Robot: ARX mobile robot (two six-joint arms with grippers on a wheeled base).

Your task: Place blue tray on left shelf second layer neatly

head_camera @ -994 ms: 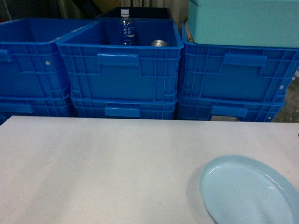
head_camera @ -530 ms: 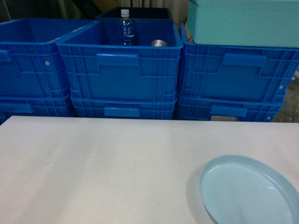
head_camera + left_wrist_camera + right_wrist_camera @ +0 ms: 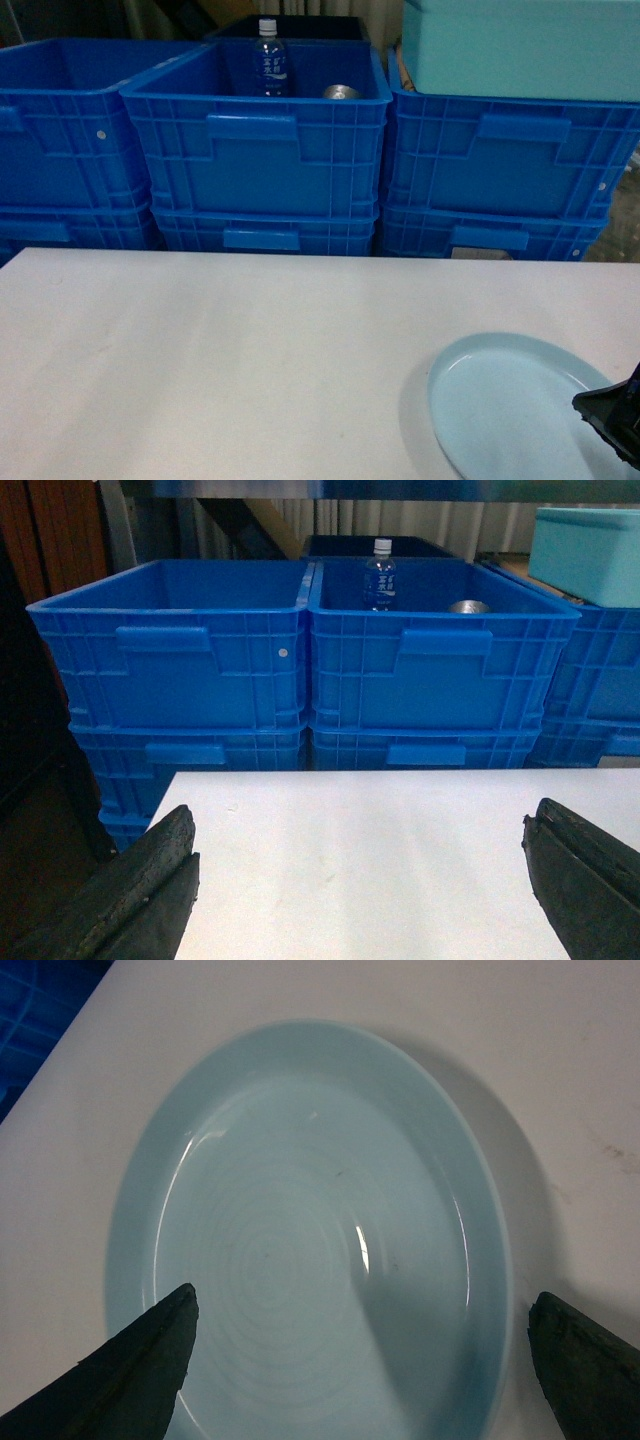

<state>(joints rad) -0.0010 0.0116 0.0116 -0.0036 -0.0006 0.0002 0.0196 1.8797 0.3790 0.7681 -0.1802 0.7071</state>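
Blue tray (image 3: 310, 1250) flat on the white surface (image 3: 220, 360), directly beneath the right gripper (image 3: 362, 1360), jaws spread wide, one tip over each side of the rim. Left gripper (image 3: 365, 880) apart, jaws wide over bare surface, facing stacked blue crates (image 3: 300, 650).

- Light is dim and cool in the head view, with soft grain and slightly mushy detail throughout.
- The tabletop (image 3: 220, 350) looks flatly lit, greyish-white.
- The plate (image 3: 310, 1240) shows small bright glints (overhead light, apparently) and casts a soft shadow to its right in the right wrist view.
- Both dark fingertips (image 3: 130, 890) are sharp at the left wrist view's lower corners.
- The background behind the crates (image 3: 300, 650) is murky.
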